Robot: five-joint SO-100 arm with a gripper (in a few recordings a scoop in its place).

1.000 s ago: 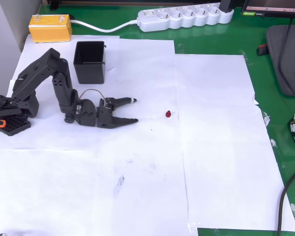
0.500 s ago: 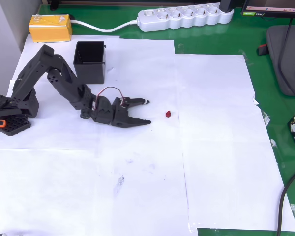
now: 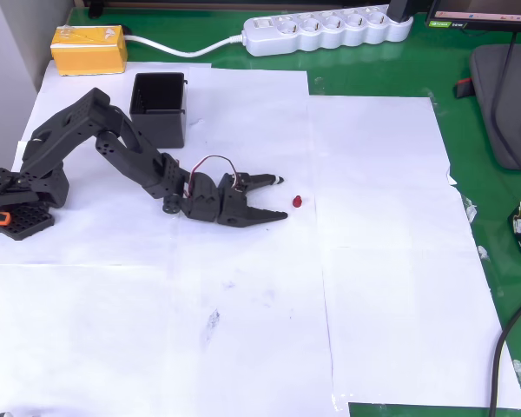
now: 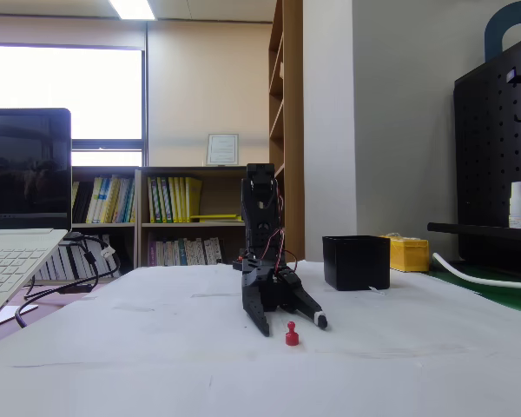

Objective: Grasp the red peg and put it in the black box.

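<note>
Overhead view. Your gripper [image 3: 283, 198] lies low over the white paper sheets [image 3: 243, 278], fingers pointing toward 3 o'clock. The jaws are spread in a clear V, nothing between them; one fingertip sits up at 1 o'clock of the wrist, the other down at 4 o'clock. The red peg [image 3: 297, 201] stands on the paper just beyond the fingertips, at 3 o'clock from them, near but apart, no contact. The black box [image 3: 159, 109] sits at 10 o'clock from the gripper, well apart, open top up, beside the arm's upper links. A yellow box [image 3: 89, 49] rests at 10 o'clock of the black box, off the paper's corner on the green mat [image 3: 391, 74]. A white power strip [image 3: 328, 30] runs along the top edge.

Fixed view, low across the table. You see the gripper [image 4: 293, 325] facing the camera, fingers splayed apart and reaching down to the paper, empty. The red peg [image 4: 291, 334] stands upright between the two fingertips as seen from here, closer to the camera. The black box [image 4: 356, 262] sits at 2 o'clock of the peg, farther back.
</note>
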